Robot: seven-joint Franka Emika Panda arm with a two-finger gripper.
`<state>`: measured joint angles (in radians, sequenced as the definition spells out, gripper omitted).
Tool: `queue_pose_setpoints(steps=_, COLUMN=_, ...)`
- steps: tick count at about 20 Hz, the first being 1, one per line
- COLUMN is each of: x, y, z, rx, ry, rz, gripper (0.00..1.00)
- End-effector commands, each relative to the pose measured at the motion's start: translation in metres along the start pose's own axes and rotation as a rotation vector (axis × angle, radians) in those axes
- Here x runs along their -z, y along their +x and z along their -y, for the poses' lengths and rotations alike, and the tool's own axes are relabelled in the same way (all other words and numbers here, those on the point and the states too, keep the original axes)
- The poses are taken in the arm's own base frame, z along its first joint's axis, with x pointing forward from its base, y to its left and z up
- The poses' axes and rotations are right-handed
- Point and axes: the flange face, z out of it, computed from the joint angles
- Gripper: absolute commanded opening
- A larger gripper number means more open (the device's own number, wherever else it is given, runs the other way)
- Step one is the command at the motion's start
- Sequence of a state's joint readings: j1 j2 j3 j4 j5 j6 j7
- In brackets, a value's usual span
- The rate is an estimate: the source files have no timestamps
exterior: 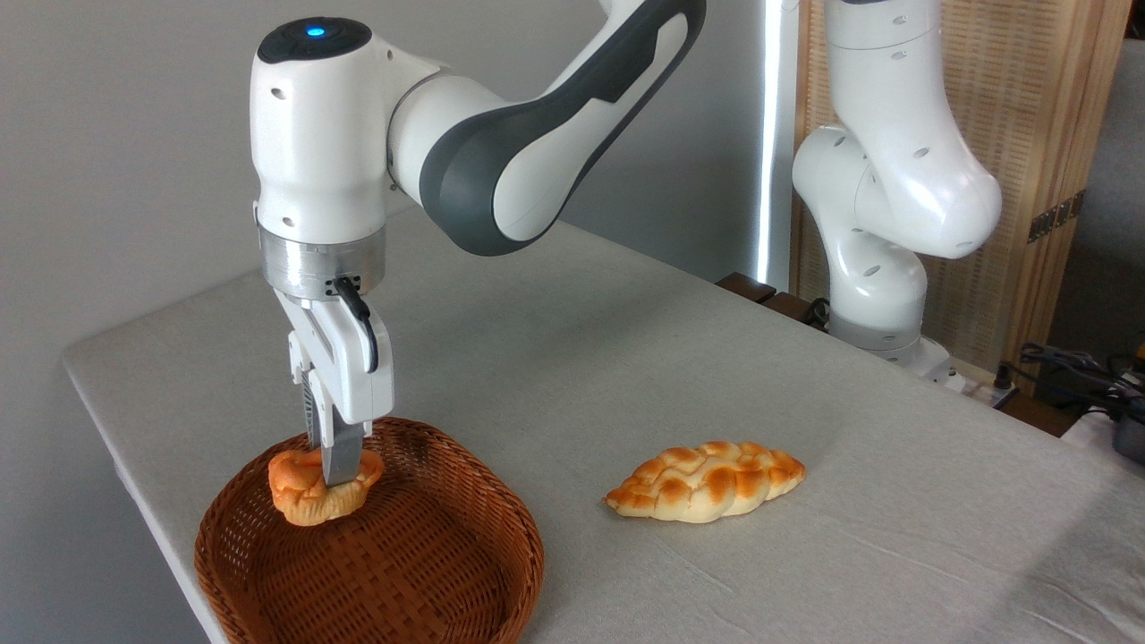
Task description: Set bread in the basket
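The white two-finger gripper [329, 465] grips the small orange-golden muffin-shaped bread [313, 490], pinched at its top. The bread hangs directly above the rear-left interior of the reddish-brown woven wicker basket [447, 572]. Judged next requirement: finish the release.

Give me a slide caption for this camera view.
Tool releases the bread into the basket; braided loaf lies beside it.

Orange-golden bread [309, 487], reddish-brown woven wicker basket [429, 572], pale-and-brown braided loaf [705, 481], white-and-grey arm [501, 152], light grey table [626, 358]
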<state>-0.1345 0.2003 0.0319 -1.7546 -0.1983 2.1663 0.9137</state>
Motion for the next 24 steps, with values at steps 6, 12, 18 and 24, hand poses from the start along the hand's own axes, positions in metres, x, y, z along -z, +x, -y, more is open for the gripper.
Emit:
queue_pose_setpoints(steps=6, x=0.005, y=-0.002, z=0.001, rx=-0.012, ry=-0.001, rz=-0.009, gripper=1.0)
queue_pose_setpoints(steps=12, x=0.053, y=0.001, z=-0.006, rx=-0.012, ry=0.031, rz=-0.047, gripper=1.0)
queue_pose_setpoints(steps=18, x=0.124, y=-0.045, z=-0.021, rx=0.061, ry=-0.099, rz=0.048, gripper=1.0)
queue_pose_setpoints(steps=24, x=0.168, y=-0.059, z=-0.025, rx=0.141, ry=-0.067, rz=0.27, gripper=1.0)
